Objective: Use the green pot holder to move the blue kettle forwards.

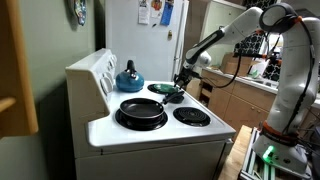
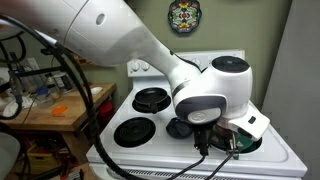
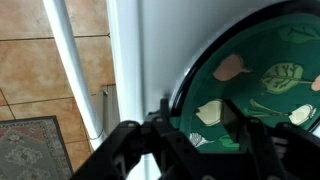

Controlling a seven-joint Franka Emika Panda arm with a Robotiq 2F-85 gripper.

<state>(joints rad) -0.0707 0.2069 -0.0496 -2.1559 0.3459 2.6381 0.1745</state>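
Observation:
The green pot holder lies flat on a stove burner. In the wrist view it shows a leaf pattern, and a strip of it shows beside the arm in an exterior view. The blue kettle stands on the burner next to the control panel, apart from the pot holder. The arm hides it in the exterior view that faces the stove's front. My gripper is low over the pot holder's near edge. Its dark fingers are open and straddle that edge, with the cloth between them.
A black frying pan sits on the burner beside the kettle, also in an exterior view. One burner is bare. The white stove top drops to a tiled floor. A fridge stands behind.

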